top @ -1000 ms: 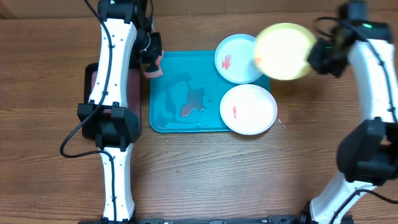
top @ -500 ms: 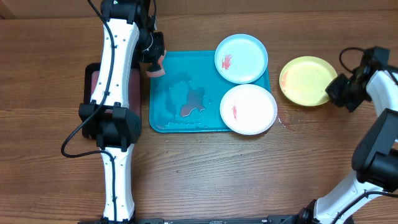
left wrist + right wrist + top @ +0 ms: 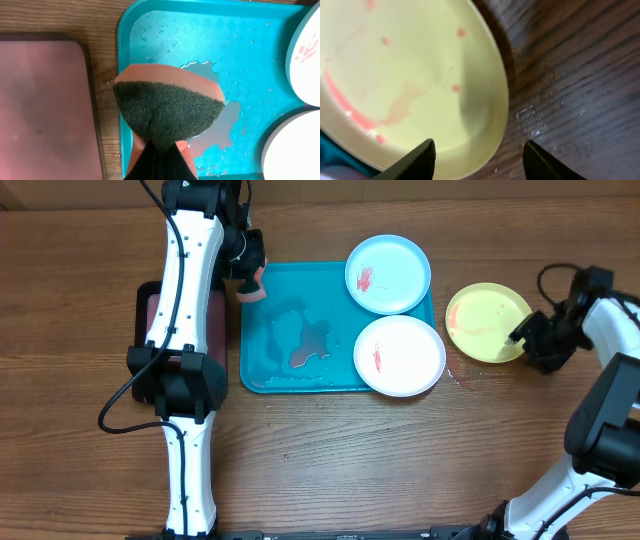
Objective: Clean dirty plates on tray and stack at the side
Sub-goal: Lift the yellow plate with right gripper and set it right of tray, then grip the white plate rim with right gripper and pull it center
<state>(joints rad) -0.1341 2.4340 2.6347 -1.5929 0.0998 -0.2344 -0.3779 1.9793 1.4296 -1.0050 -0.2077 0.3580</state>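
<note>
The teal tray [image 3: 270, 310] lies mid-table, wet, with a reddish puddle. A light blue plate [image 3: 388, 274] rests over its far right corner and a white plate [image 3: 399, 355] over its near right corner; both carry red smears. To the right of the tray a yellow-green plate [image 3: 487, 323] lies flat on the wood, with faint red streaks [image 3: 350, 105]. My right gripper [image 3: 528, 338] is open at its right rim, a finger on either side [image 3: 477, 150]. My left gripper [image 3: 250, 275] is shut on an orange sponge with a green scouring face [image 3: 167, 112], above the tray's far left corner [image 3: 250, 55].
A black-rimmed tray with a pinkish inside [image 3: 150, 320] lies left of the teal tray, under the left arm. Water droplets spot the wood beside the yellow-green plate [image 3: 535, 120]. Bare wood stretches along the table's near side.
The right arm carried the yellow-green plate from above the tray's far right corner down to the table on the right, then opened its jaws. The left arm held still.
</note>
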